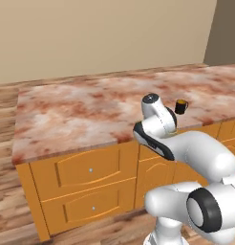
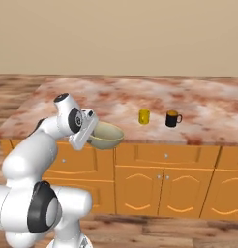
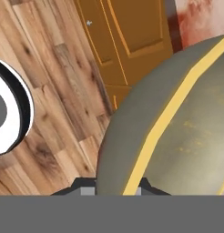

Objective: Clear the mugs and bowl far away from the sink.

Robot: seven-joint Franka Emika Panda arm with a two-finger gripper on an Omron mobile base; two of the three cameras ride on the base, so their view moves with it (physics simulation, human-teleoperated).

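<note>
The pincer (image 2: 92,131) is clamped narrowly on the rim of the olive-tan bowl (image 2: 106,135), one finger on either side of the yellowish edge, as the hand view shows with the bowl (image 3: 177,132) bulking large just above the dark finger tips. In the right base view the bowl hangs in the air, tilted, in front of the front edge of the marbled pink tabletop (image 2: 130,97) and over the orange cabinet fronts (image 2: 164,184), not resting on anything. Well to the bowl's right on the tabletop stand a small yellow mug (image 2: 144,116) and, just beside it, a black mug (image 2: 172,118) with an orange inside and its handle turned right; both are upright and apart from each other. In the left base view the black mug (image 1: 181,106) sits near the tabletop's front edge, beyond the arm's white wrist. Below the bowl in the hand view lies the wooden plank floor (image 3: 50,91).
</note>
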